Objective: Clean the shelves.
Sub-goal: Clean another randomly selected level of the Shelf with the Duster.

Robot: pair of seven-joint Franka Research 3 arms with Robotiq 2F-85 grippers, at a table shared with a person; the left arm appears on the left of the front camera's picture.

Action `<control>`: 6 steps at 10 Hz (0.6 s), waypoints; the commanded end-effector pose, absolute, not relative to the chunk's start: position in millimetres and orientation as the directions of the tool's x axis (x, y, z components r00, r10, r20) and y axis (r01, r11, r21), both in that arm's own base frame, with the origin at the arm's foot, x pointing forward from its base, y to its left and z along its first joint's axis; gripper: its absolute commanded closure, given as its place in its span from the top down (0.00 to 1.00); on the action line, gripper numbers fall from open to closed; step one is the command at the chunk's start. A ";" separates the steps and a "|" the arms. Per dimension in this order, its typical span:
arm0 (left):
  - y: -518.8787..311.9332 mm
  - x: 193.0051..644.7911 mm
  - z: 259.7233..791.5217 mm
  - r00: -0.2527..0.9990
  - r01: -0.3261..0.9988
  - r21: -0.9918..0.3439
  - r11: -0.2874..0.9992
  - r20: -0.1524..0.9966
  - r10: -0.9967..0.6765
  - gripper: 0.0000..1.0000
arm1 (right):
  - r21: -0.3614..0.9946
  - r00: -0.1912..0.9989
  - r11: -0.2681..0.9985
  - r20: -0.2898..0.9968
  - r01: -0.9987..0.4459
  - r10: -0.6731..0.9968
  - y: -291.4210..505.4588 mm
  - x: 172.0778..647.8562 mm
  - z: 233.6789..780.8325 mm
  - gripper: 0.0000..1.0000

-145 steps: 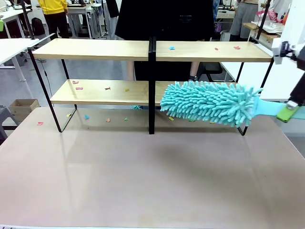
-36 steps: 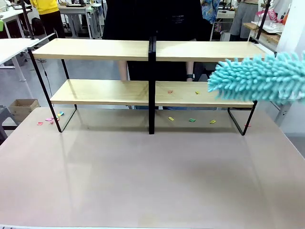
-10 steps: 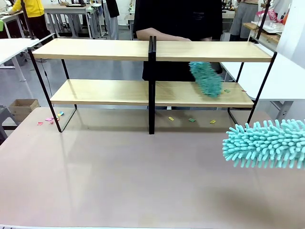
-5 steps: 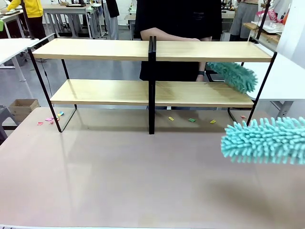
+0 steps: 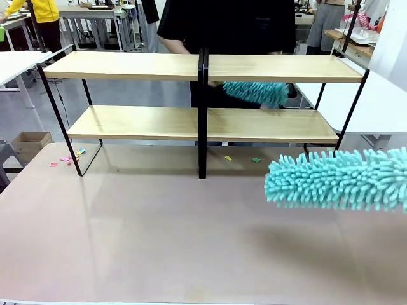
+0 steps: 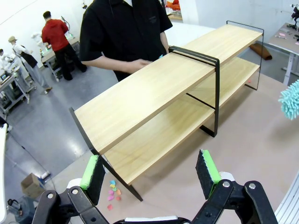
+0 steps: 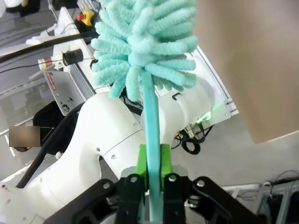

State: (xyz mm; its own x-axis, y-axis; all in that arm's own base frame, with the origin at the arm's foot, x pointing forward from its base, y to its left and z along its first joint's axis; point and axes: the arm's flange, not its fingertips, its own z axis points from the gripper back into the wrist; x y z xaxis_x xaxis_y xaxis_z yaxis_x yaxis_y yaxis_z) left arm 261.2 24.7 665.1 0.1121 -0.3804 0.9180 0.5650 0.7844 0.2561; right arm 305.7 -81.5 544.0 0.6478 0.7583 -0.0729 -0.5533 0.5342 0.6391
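Note:
The shelves [image 5: 133,122] stand across the far half of the table, with two wooden tiers and a black centre post; in the left wrist view the shelves [image 6: 154,88] run diagonally. My right gripper [image 7: 152,164] is shut on the turquoise handle of a fluffy duster [image 7: 145,42]. That duster [image 5: 337,181] hovers over the table's right side, in front of the shelves. A person [image 5: 229,25] behind the shelves holds a second teal duster [image 5: 254,92] between the tiers, right of the post. My left gripper [image 6: 148,170] is open, high above the table, with nothing between its pads.
Small coloured paper scraps [image 5: 70,157] lie on the table by the shelves' left leg. A few more scraps [image 5: 255,159] lie under the right half. A white table [image 5: 381,101] stands at the right. A white robot arm [image 7: 131,126] is below the duster in the right wrist view.
My duster has moved left over the table. The person's duster swung from the right end of the lower tier toward the centre post.

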 end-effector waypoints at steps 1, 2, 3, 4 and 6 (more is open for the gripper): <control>24.7 261.2 665.2 0.114 0.560 0.260 0.787 0.916 -0.384 1.00 | 0.627 0.656 0.575 -0.131 -0.526 0.744 -86.0 297.9 538.5 0.13; 24.7 261.2 665.2 0.114 0.560 0.260 0.787 0.916 -0.384 1.00 | 0.623 0.648 0.589 -0.167 -0.515 0.743 -82.3 298.4 537.1 0.13; 24.7 261.2 665.2 0.114 0.560 0.260 0.787 0.916 -0.384 1.00 | 0.609 0.627 0.599 -0.204 -0.520 0.752 -71.8 303.2 530.2 0.13; 24.7 261.2 665.2 0.114 0.560 0.260 0.787 0.916 -0.384 1.00 | 0.591 0.649 0.607 -0.176 -0.532 0.740 -61.9 309.5 524.8 0.13; 24.7 261.2 665.2 0.114 0.560 0.260 0.787 0.916 -0.384 1.00 | 0.539 0.676 0.624 -0.130 -0.566 0.725 -14.9 334.9 491.9 0.13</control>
